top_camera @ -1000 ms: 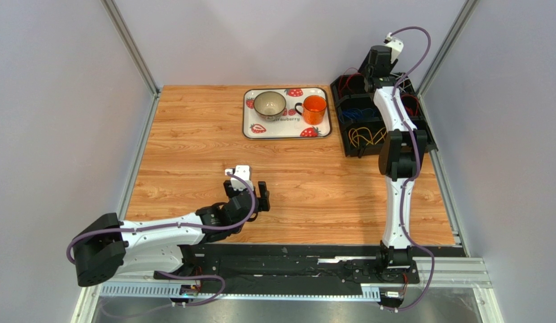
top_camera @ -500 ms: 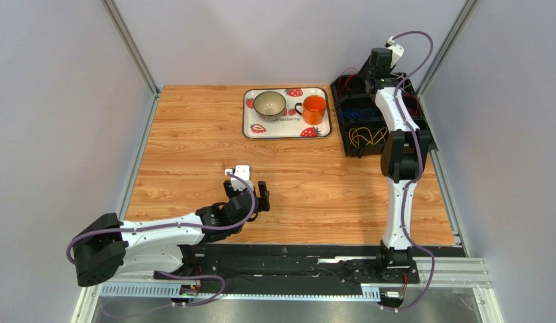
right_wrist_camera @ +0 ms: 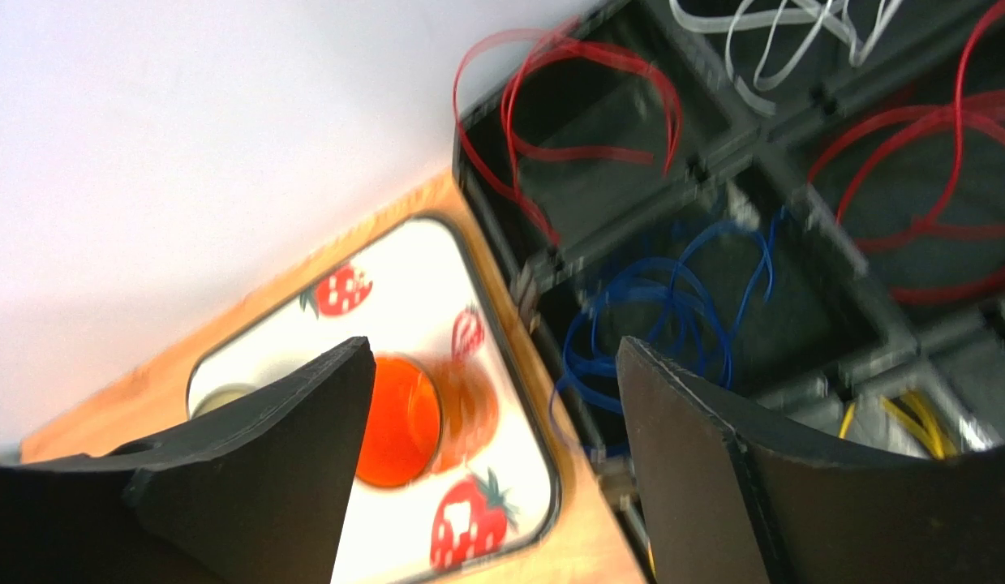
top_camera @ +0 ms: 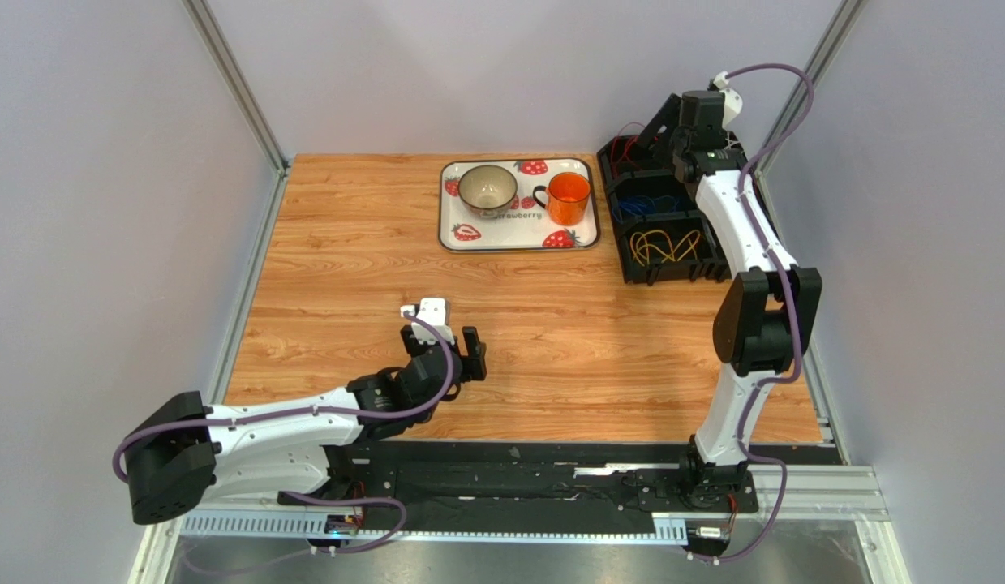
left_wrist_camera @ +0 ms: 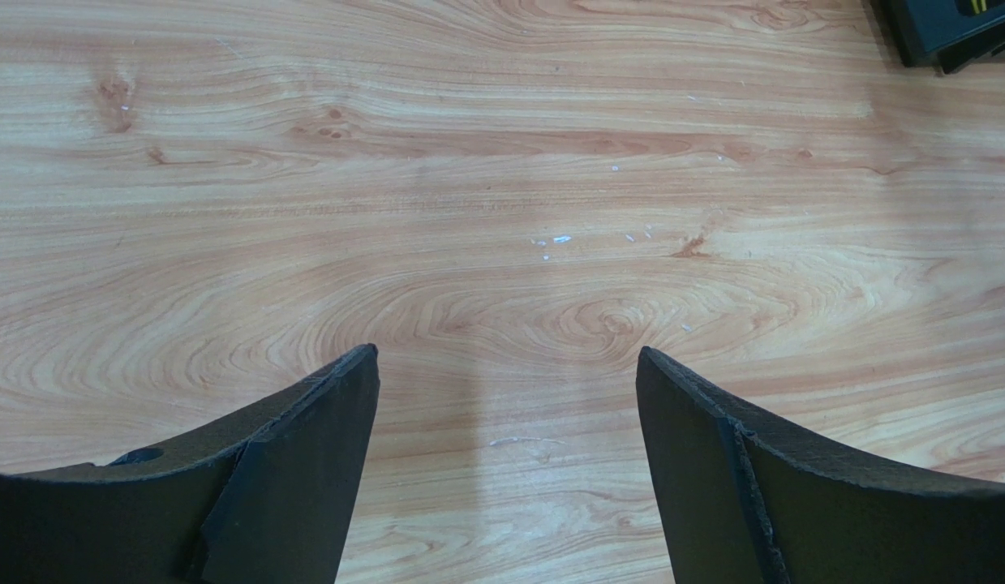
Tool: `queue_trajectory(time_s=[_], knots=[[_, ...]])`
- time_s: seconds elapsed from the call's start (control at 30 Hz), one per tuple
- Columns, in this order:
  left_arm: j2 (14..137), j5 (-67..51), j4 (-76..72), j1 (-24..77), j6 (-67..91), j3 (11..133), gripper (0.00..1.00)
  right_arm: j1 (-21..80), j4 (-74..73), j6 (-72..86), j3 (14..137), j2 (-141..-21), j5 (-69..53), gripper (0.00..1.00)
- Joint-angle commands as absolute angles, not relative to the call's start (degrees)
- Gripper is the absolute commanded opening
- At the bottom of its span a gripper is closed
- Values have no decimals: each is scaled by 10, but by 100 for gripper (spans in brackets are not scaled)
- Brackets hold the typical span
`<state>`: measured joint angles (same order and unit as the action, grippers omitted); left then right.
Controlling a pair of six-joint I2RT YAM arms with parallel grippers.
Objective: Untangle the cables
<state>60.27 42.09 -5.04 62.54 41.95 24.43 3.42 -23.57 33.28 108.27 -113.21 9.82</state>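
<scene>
Thin looping cables (right_wrist_camera: 665, 316), red, blue, yellow, white, lie colour-sorted in the black compartmented tray (top_camera: 614, 207); we judge little left (right gripper (right_wrist_camera: 495, 365) above it, left gripper (left_wrist_camera: 507, 365) well away, both agape, empty).

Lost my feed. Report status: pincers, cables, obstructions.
Left pincer open over the table. Right pincer open, empty, above the bin. Cables lie in its compartments, by colour. Tray beside bin, not blocking.
</scene>
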Motion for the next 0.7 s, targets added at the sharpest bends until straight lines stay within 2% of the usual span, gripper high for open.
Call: queue_trajectory(time_s=[0.0, 0.2, 0.33, 0.43, 0.53, 0.57, 0.63, 0.67], knots=[[578, 420, -62, 628, 423, 232, 85, 48, -235, 346, 1009, -1051, 77, 78], [564, 421, -68, 628, 425, 221, 85, 64, -306, 328, 940, -989, 132, 77], [563, 420, -69, 627, 424, 220, 85, 64, -313, 372, 793, -899, 199, 75], [563, 420, -69, 628, 425, 220, 85, 64, -302, 396, 720, -854, 214, 68], [561, 419, -69, 628, 426, 218, 85, 63, -294, 403, 645, -810, 234, 53], [560, 418, -69, 628, 425, 218, 85, 62, -296, 407, 623, -798, 242, 43], [560, 419, -69, 628, 425, 217, 85, 61, -294, 409, 609, -798, 245, 34], [561, 418, -70, 628, 426, 217, 85, 60, -297, 410, 604, -808, 246, 24]])
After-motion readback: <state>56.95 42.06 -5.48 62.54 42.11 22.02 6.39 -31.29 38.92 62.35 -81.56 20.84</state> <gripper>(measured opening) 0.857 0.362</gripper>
